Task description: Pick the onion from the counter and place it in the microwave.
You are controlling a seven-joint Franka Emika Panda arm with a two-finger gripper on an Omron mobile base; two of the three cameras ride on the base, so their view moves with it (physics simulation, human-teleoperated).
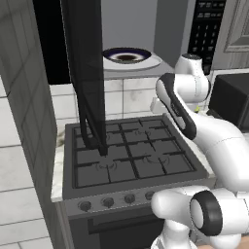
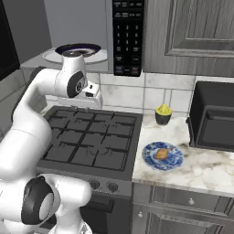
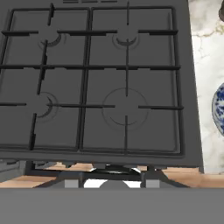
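Nothing is done yet: the onion (image 2: pixel 161 153) lies on the blue plate (image 2: pixel 174 162) right of the stove (image 2: pixel 91 137), and I cannot tell the jaws' opening.

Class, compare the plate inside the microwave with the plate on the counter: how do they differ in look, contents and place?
The microwave plate is whitish, with a dark-rimmed bowl on it; the counter plate is blue-patterned and carries the orange-brown onion. The microwave plate sits high in the open grey cavity above the stove; the counter plate lies low on the marbled counter, right of the stove. Both are round and lie flat.
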